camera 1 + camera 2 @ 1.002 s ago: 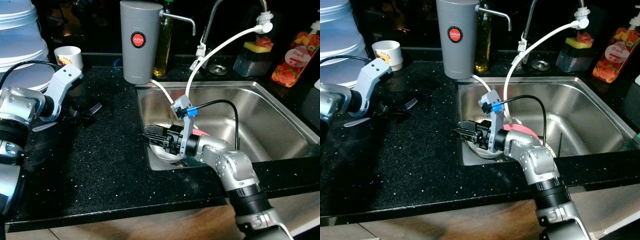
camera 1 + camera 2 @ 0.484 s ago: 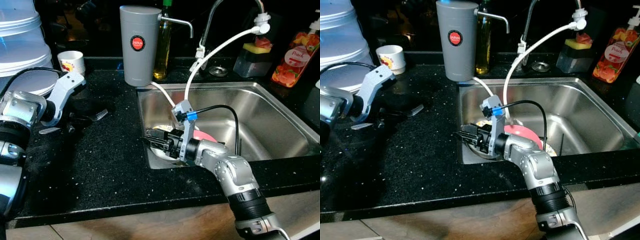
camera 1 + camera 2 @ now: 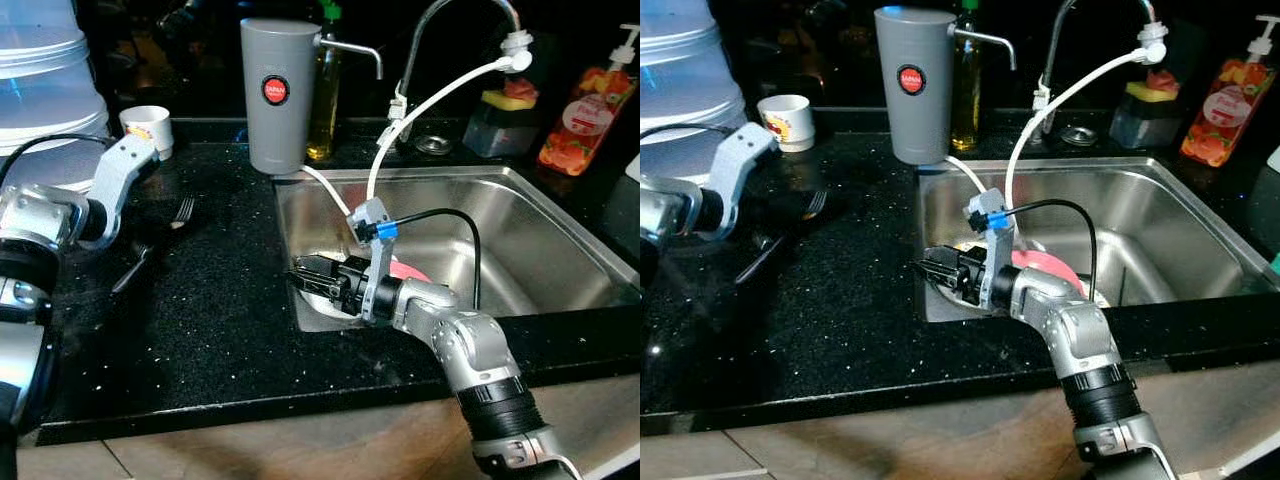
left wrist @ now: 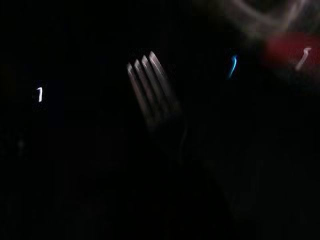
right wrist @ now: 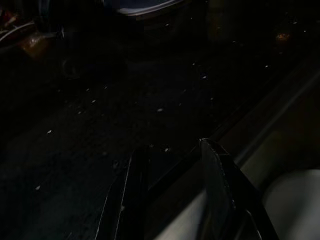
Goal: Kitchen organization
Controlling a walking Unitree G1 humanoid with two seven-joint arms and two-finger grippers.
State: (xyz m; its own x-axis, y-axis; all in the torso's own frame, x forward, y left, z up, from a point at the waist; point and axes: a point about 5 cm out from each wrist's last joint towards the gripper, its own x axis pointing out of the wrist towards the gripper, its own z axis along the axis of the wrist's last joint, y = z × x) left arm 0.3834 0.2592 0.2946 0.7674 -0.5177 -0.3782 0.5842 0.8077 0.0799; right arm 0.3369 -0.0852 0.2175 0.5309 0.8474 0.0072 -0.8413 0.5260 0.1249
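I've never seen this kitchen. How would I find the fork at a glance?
Start at the steel sink and move left onto the black speckled counter. The fork is held just above it, tines toward the small white cup, in the left tool's gripper. It is the only slim silver utensil over that dark surface.

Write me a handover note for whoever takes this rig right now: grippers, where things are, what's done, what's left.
Left gripper: over the black countertop, holding the fork.
Right gripper: fingers apart and empty, at the sink's left wall.
In the sink: a white dish and a pink plate, both partly hidden by the right arm.
Done: nothing put away that I can see.
Left: fork and the sink dishes.
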